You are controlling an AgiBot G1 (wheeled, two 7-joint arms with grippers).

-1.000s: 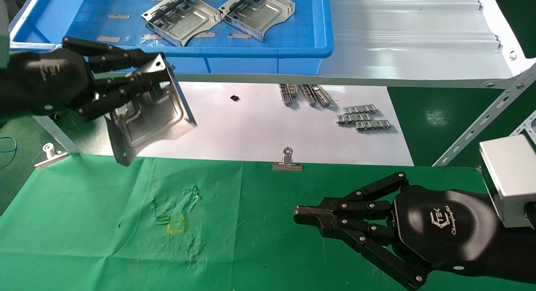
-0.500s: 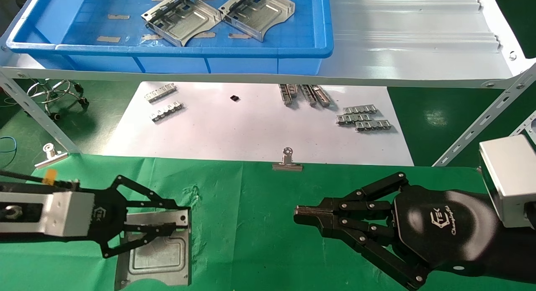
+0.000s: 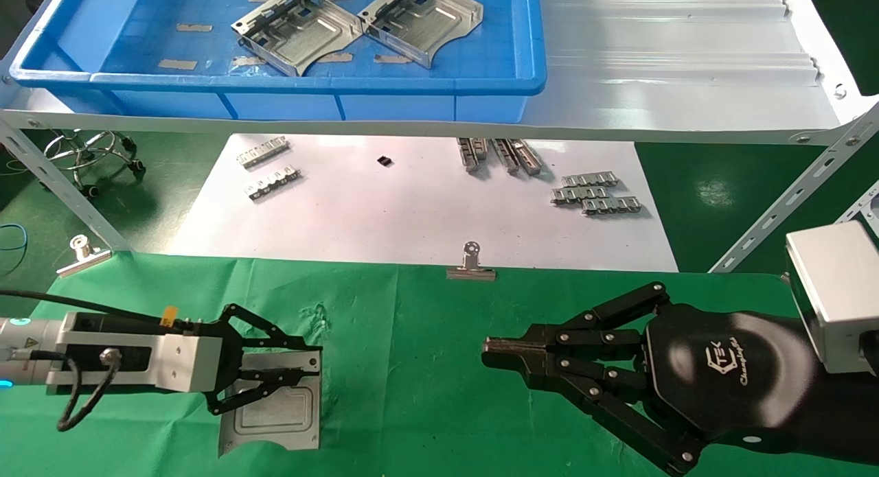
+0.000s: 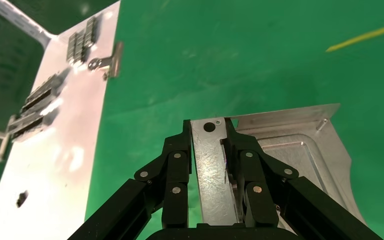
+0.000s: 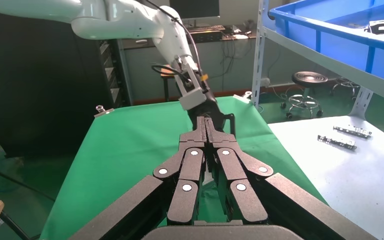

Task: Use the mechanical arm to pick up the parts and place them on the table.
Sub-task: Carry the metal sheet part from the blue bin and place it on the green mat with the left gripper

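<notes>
Three silver parts are in view: two lie side by side in the blue bin (image 3: 529, 51) on the upper shelf, and one part (image 3: 278, 412) is held above the green-clothed table (image 3: 426, 367), near its left front area. The left claw (image 3: 302, 370) sits low over that part with its fingers (image 4: 177, 165) pinching the part's raised side wall between them. The right claw (image 3: 491, 346) hovers above the right side of the table, well apart from the part, its fingertips pressed together on nothing.
</notes>
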